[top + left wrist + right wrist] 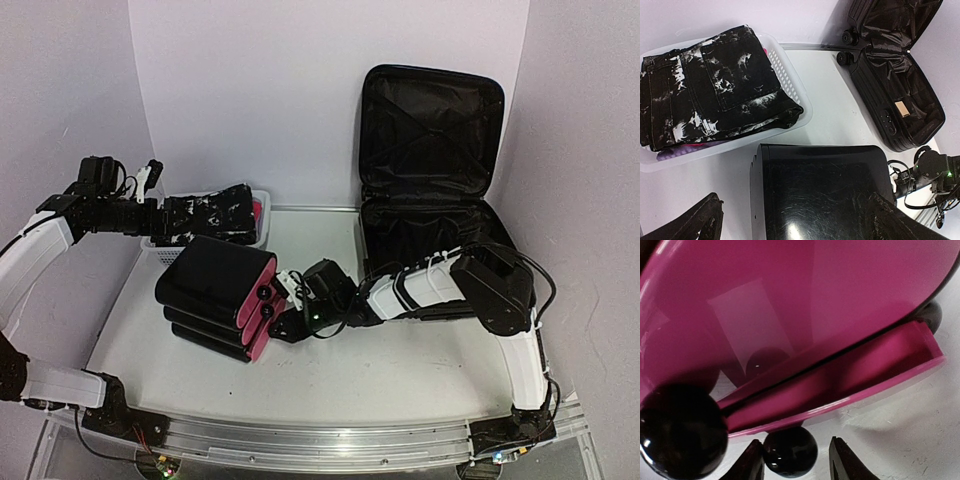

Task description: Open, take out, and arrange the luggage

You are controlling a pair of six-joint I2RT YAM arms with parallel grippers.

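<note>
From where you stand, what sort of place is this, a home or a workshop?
Probably a robotics test booth, not a home: robot arms bolted to a metal rail, plain walls boxing in the table, and staged props like the open luggage and basket.

A glossy pink panel (790, 295) fills the upper part of the view, and a slightly open, hollow pink drawer juts out beneath it. Just below the panel's lower edge sits a small black knob (790, 451). The right gripper (792, 462) stands around this knob, one finger close against its left side and the other a little clear on its right. A bigger black knob (682, 432) bulges at the panel's lower left. The rounded black end of the drawer's casing peeks out past the panel's right edge. The scuffed white table (910, 440) lies below the panel.
</note>
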